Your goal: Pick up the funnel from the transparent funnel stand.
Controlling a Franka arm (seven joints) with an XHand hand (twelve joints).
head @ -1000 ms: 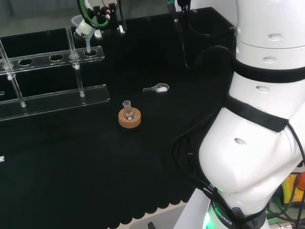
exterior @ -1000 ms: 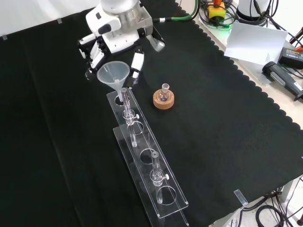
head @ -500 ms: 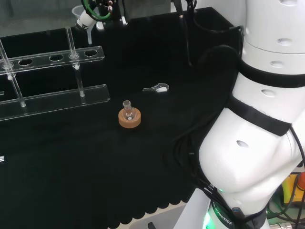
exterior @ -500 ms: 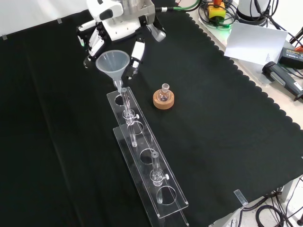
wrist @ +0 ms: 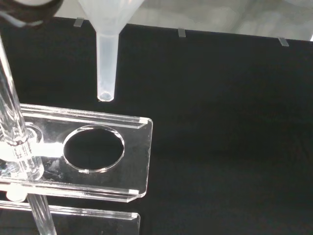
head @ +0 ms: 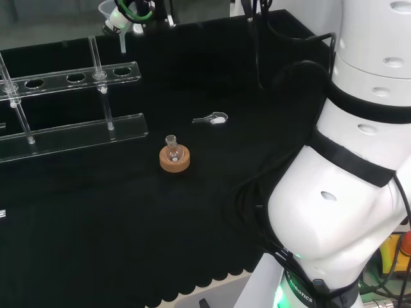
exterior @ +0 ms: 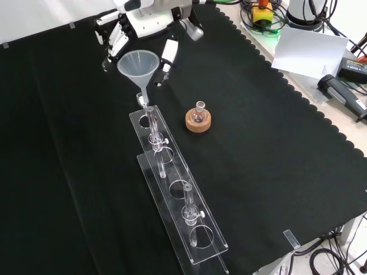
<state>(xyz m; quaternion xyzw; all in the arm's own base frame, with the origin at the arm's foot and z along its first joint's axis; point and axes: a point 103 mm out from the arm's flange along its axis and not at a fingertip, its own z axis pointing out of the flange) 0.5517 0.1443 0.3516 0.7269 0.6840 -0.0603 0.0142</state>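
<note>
Rising since the earlier frames, the funnel [head: 114, 19] is sitting half cut off at the head view's top. Front view: the hand [exterior: 143, 26] is grasping the funnel [exterior: 137, 63], spout clear of the stand [exterior: 172, 189]. Wrist view: its spout is hanging just beside the stand's [wrist: 132, 161] end hole.

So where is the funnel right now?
In the front view the funnel sits at upper left, held in the robot hand, its stem tip clear above the end of the transparent funnel stand.

Black cloth [exterior: 275, 149] with a scalloped edge over the bench, white sheet [exterior: 309, 50] and cables [exterior: 321, 260] beyond it
</note>
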